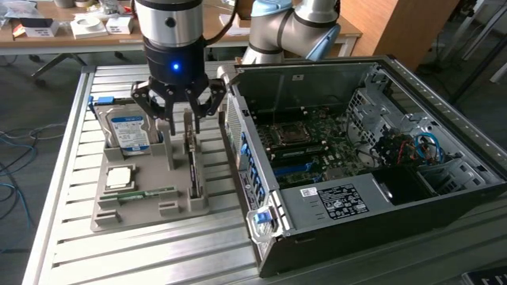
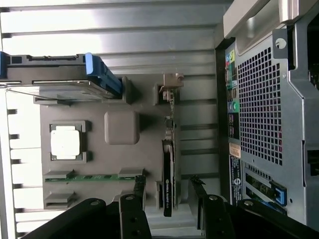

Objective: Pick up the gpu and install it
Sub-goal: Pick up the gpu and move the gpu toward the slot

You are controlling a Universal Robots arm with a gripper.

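The gpu [image 1: 192, 159] is a thin dark card standing on edge in a slot of the grey holder tray [image 1: 111, 217], its metal bracket at the far end. In the wrist view the gpu [image 2: 168, 172] appears edge-on as a narrow black strip. My gripper [image 1: 182, 124] hangs just above the card's far end and is open. In the wrist view my gripper [image 2: 167, 184] has one black finger [image 2: 138, 191] on each side of the card, with a gap on both sides. Nothing is held.
The tray also holds a hard drive [image 1: 127, 130] standing upright, a square processor [image 1: 120, 177] and a green memory stick [image 1: 146, 194]. An open computer case [image 1: 443, 196] lies at the exterior view's right, motherboard [image 1: 309, 145] exposed, close beside the tray. A slatted metal table [image 1: 158, 255] carries everything.
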